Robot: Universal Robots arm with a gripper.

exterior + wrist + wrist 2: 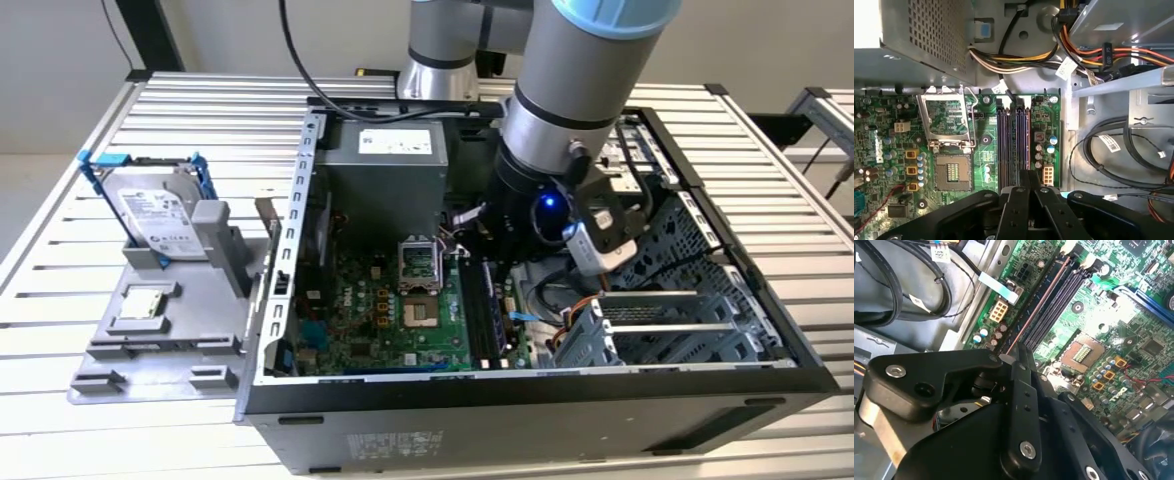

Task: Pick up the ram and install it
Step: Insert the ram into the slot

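Note:
My gripper (pixel 483 245) reaches down into the open computer case (pixel 534 400), over the black memory slots (pixel 483 315) on the green motherboard (pixel 387 320). In the second wrist view the ram (pixel 1041 300) shows edge-on as a thin dark stick with a reddish edge. It lies along one of the memory slots (pixel 1064 295), and its near end sits under the fingers of the gripper (pixel 1013 354), which are shut. In the first wrist view the gripper (pixel 1024 186) stands at the near end of the slots (pixel 1014 145). How deep the ram sits is hidden.
The open processor socket (pixel 951 172) lies beside the slots. The grey power supply (pixel 387 165) and cable bundles (pixel 1019 55) crowd the back, a metal drive cage (pixel 667 330) the exterior view's right. Outside, a grey tray (pixel 160 350) holds a hard drive (pixel 160 220) and a small silver chip (pixel 144 303).

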